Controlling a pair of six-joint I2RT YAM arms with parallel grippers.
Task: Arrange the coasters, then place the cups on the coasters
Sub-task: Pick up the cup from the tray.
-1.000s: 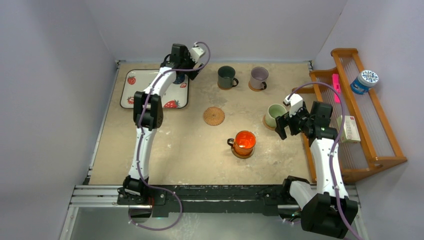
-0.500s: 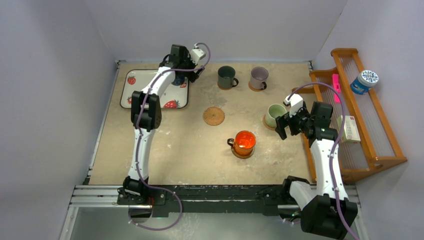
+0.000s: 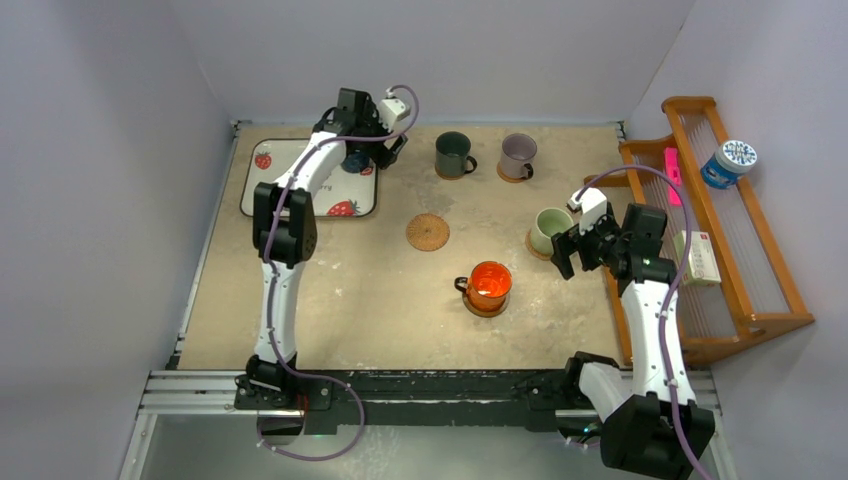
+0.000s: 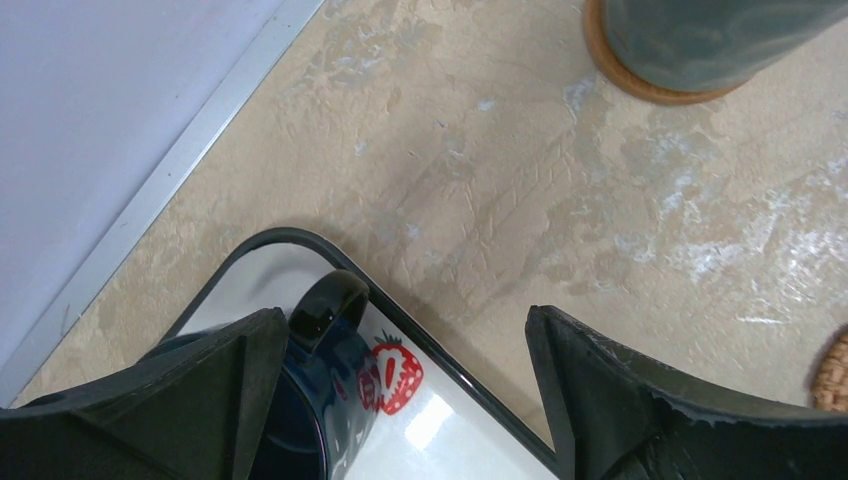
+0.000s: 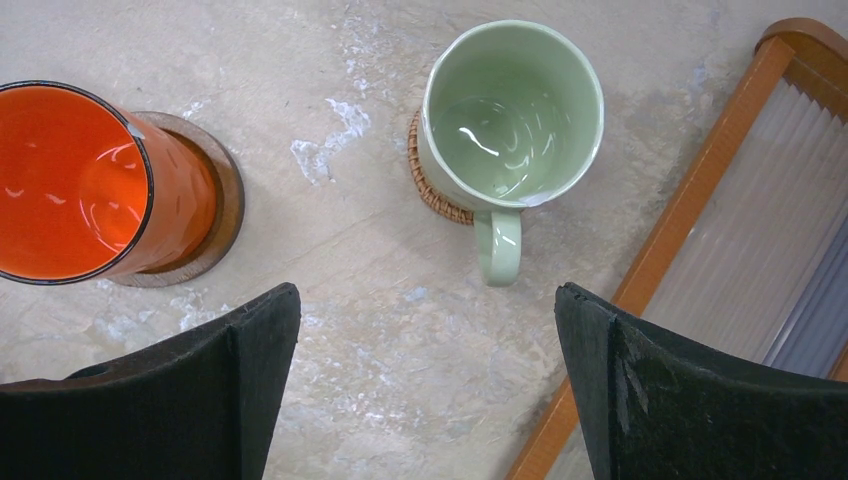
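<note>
The left hand (image 4: 400,322) hangs open over a corner of the tray (image 4: 445,425), where the navy mug (image 4: 322,400) stands just beside one finger. The right hand (image 5: 428,296) is open above the worktop (image 3: 350,290), near the pale green mug (image 5: 512,110). That mug, the orange mug (image 5: 70,180), the dark green mug (image 3: 452,153) and the mauve mug (image 3: 518,154) sit on coasters (image 5: 225,215). A woven coaster (image 3: 428,232) lies bare.

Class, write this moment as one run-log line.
left end effector: open at navy mug on tray | right end effector: open near green mug | centre coaster: bare
</note>
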